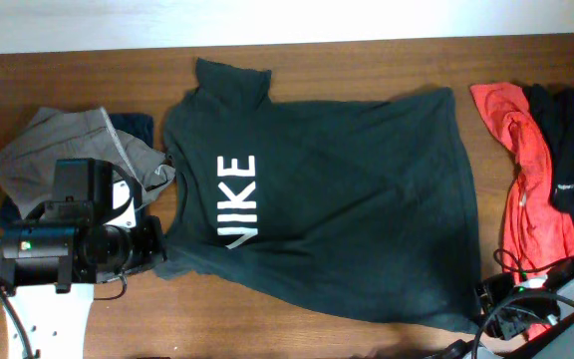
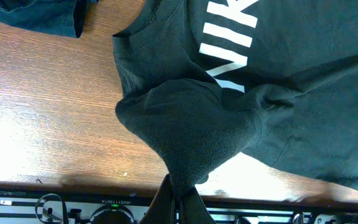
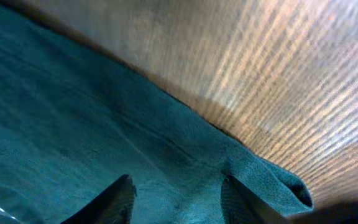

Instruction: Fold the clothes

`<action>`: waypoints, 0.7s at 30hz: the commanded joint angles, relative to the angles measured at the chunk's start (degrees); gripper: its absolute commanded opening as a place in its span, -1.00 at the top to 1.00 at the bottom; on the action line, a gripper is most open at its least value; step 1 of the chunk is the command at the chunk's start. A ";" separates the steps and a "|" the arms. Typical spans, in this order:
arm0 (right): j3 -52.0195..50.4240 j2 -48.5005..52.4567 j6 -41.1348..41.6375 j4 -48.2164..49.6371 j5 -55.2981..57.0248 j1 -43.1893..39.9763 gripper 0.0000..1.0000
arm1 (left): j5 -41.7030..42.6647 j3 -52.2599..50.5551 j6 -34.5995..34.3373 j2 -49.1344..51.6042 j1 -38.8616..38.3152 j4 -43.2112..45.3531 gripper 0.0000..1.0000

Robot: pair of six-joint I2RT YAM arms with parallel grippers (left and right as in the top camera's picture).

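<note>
The T-shirt [image 1: 347, 199] lies spread across the middle of the bench [image 1: 367, 60]; the left hand [image 2: 178, 194], at 8 o'clock, is pinched tight on its bunched sleeve [image 2: 191, 124]; the right hand [image 3: 176, 202], at 5 o'clock, stands spread over the hem [image 3: 253, 168], holding nothing. A one-sided pull would likely skew the cloth; the thin pinch may slip.

Robot lab, wooden table [image 1: 78, 80], cables [image 1: 506, 317]
</note>
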 commanded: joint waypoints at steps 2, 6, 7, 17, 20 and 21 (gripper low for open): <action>-0.22 -0.11 0.52 -0.79 -1.75 0.90 -0.23 | -0.66 1.01 0.09 0.04 0.20 0.07 0.97; -0.22 -0.11 0.55 -1.09 -2.10 2.36 -0.26 | -0.66 1.01 0.09 0.04 0.20 0.04 0.97; -0.22 -0.11 0.74 -1.07 -2.01 2.67 -0.29 | -0.66 1.01 0.09 0.04 0.17 0.04 0.97; -0.90 -0.11 3.76 1.66 1.14 4.02 -0.02 | -0.66 1.01 0.09 0.04 0.20 0.26 0.96; -0.85 -0.13 -1.20 4.17 -6.47 4.00 0.36 | -0.66 1.01 0.09 0.04 0.20 0.15 0.97; -0.79 -0.28 -5.57 5.18 -11.47 3.98 0.41 | -0.66 1.01 0.09 0.04 0.17 0.02 0.96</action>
